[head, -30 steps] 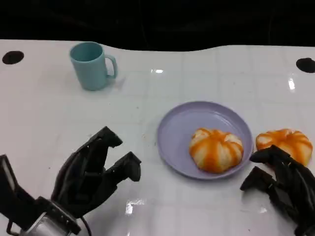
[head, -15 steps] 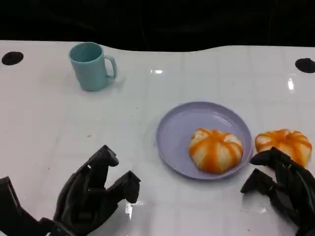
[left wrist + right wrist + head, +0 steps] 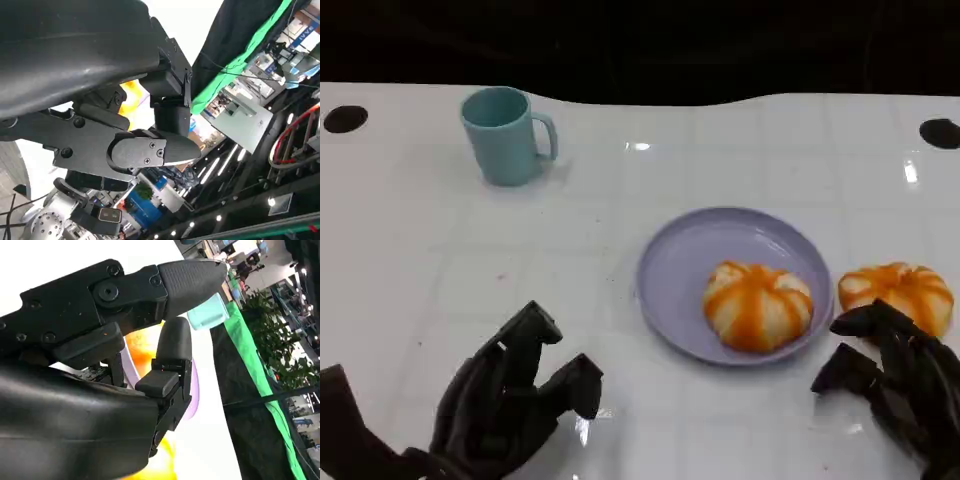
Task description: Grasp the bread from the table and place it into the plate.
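you have one orange-striped bread point(image 3: 898, 293) on the white table point(image 3: 440, 250), just right of the lilac plate point(image 3: 685, 260), and a second bread point(image 3: 758, 305) lying in that plate's right half. your right hand point(image 3: 895, 385) sits just in front of the table bread, fingers spread apart, nothing in its grasp. your left hand point(image 3: 510, 400) hovers above the table at the near left, well apart from the plate, fingers loosely apart and holding nothing. a teal mug point(image 3: 506, 135) stands at the far left.
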Robot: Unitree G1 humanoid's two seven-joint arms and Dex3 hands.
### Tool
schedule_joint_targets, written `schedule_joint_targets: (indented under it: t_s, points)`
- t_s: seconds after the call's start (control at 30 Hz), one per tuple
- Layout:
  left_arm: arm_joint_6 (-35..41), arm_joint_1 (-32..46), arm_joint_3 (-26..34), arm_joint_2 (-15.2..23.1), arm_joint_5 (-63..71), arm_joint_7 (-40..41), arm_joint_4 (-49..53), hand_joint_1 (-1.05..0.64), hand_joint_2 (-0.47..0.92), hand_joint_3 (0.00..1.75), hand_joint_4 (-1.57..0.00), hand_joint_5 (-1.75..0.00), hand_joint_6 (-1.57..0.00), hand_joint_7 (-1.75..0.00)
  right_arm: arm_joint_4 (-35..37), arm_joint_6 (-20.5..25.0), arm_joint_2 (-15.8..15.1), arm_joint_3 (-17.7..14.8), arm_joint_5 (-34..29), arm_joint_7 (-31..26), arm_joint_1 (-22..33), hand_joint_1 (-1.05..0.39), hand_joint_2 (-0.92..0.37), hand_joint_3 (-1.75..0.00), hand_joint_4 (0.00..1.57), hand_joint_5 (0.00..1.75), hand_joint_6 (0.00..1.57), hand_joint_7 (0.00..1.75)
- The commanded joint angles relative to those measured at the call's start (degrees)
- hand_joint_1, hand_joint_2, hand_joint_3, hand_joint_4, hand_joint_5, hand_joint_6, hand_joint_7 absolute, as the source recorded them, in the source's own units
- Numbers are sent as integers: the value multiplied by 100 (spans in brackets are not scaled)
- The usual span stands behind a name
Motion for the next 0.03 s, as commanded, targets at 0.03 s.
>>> schedule_joint_targets:
  t_s: [0.03]
  points:
    - [-44,51,42,43,65,48,24,-56,92,33,-90,-175,-67,-175,42,37,-111,-13,6,29,62,-53,-92,-20,63,156,62,120]
